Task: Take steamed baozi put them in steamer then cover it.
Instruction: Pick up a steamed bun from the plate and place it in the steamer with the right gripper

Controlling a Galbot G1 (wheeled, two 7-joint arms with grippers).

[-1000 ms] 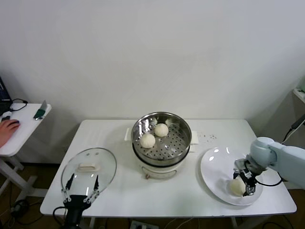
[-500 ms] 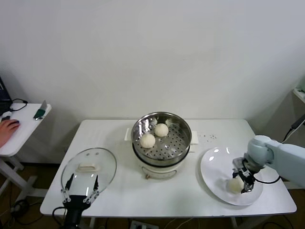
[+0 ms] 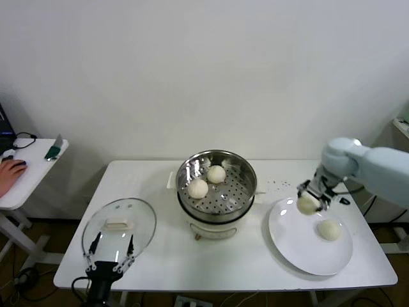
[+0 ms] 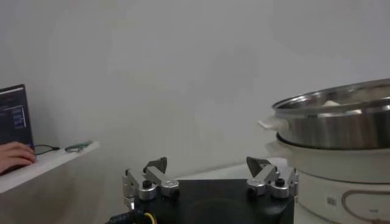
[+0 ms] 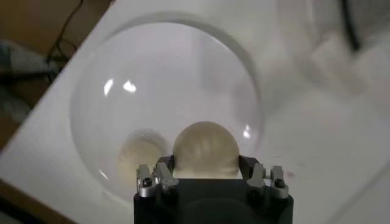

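The steamer [image 3: 217, 192] stands mid-table, uncovered, with two baozi [image 3: 198, 188] [image 3: 216, 173] on its perforated bottom. My right gripper [image 3: 309, 201] is shut on a third baozi [image 5: 205, 149] and holds it in the air above the white plate [image 3: 300, 246]. The fourth baozi [image 3: 329, 229] lies on that plate; it also shows in the right wrist view [image 5: 141, 157]. The glass cover [image 3: 119, 225] lies flat at the table's front left. My left gripper [image 3: 109, 254] is open and empty just in front of the cover; it also shows in the left wrist view [image 4: 210, 176].
A small side table [image 3: 29, 173] stands at the left with a person's hand [image 3: 9, 171] and a cable on it. The steamer's rim [image 4: 332, 109] rises beside my left gripper. The table's front edge runs close under the plate and cover.
My right gripper has lifted one baozi off the plate and carried it up and left, toward the steamer. The other baozi stays on the plate. The left arm has not moved.
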